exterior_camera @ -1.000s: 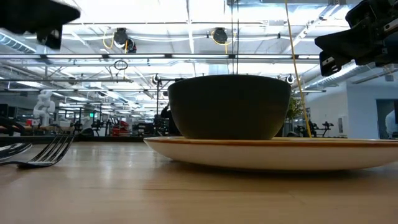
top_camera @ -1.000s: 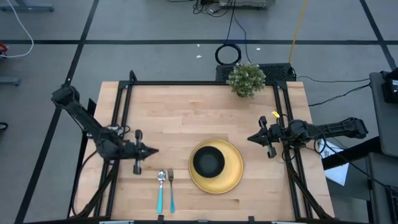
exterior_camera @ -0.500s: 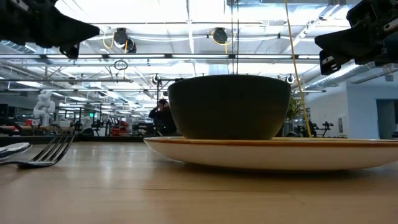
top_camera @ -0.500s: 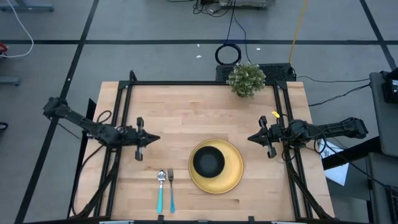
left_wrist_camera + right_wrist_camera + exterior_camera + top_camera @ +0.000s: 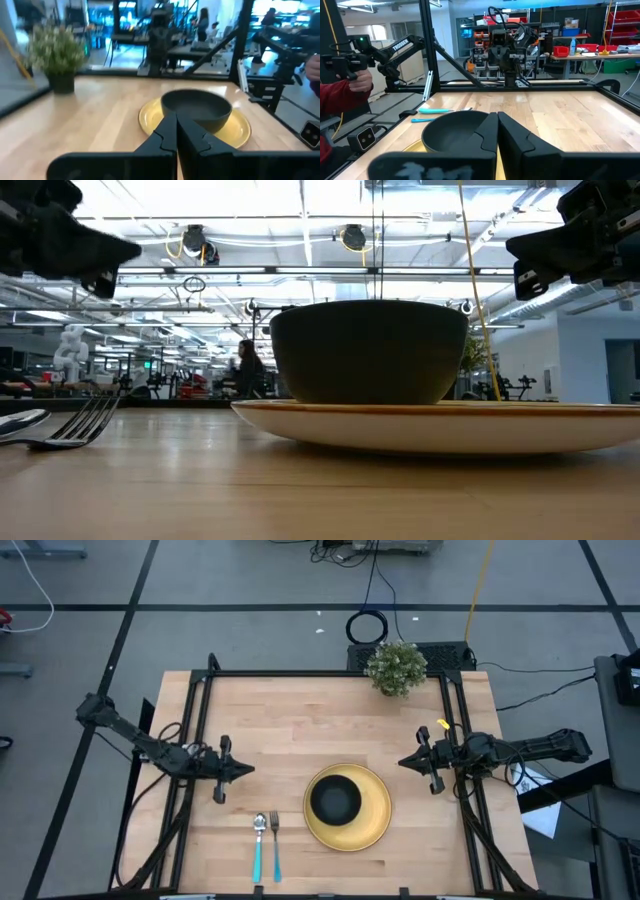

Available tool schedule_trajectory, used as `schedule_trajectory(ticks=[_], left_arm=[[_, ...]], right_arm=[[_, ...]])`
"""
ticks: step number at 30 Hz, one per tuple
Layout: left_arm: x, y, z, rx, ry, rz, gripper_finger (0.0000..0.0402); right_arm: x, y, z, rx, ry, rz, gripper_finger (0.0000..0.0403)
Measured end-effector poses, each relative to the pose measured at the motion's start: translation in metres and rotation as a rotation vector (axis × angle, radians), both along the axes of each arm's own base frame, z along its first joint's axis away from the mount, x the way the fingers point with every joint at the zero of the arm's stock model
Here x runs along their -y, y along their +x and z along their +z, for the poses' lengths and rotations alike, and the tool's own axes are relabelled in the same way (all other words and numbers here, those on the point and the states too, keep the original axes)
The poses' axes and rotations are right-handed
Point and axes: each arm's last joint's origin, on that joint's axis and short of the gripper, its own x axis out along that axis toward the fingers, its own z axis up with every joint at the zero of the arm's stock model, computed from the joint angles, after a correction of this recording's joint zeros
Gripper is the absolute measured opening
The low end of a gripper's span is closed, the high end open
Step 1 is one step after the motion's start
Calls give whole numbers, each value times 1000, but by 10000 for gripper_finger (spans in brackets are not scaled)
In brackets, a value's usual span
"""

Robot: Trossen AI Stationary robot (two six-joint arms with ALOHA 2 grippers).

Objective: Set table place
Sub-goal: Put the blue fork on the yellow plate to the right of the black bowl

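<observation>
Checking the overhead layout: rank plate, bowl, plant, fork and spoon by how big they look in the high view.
1. Plate, clearly the widest.
2. Plant and bowl: close in spread, and the plant stands nearer the camera, so no ranking between them.
3. Fork and spoon: alike, long but thin.

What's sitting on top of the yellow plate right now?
Only the black bowl sits on the yellow plate, slightly off-centre. The bowl looks empty; the plate surface beneath it is covered.

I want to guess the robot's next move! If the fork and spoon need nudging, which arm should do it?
Probably the left. The left gripper, shut and empty, hovers well above the table, off to one side of the fork and spoon. The right gripper waits across the yellow plate.
</observation>
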Motion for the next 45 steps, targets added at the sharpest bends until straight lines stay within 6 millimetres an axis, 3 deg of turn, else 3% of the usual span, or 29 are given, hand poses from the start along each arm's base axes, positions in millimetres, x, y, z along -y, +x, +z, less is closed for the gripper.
schedule_trajectory(ticks=[8,11,17,22,33,37,45], left_arm=[[8,1,0,-37,-84,-219,0],[14,6,13,-48,-131,-244,0],[35,29,39,-241,-154,-254,0],[52,53,47,-454,-309,-182,1],[73,79,19,-749,-658,-84,5],[81,86,9,-797,-806,-66,35],[89,100,7,-819,-1032,-173,138]], right_arm=[[0,0,0,0,0,0,0],[0,0,0,0,0,0,0],[0,0,0,-1,6,0,0],[0,0,0,-3,17,1,0],[0,0,0,-7,15,1,0],[0,0,-1,-12,15,1,0],[0,0,-2,-24,13,1,0]])
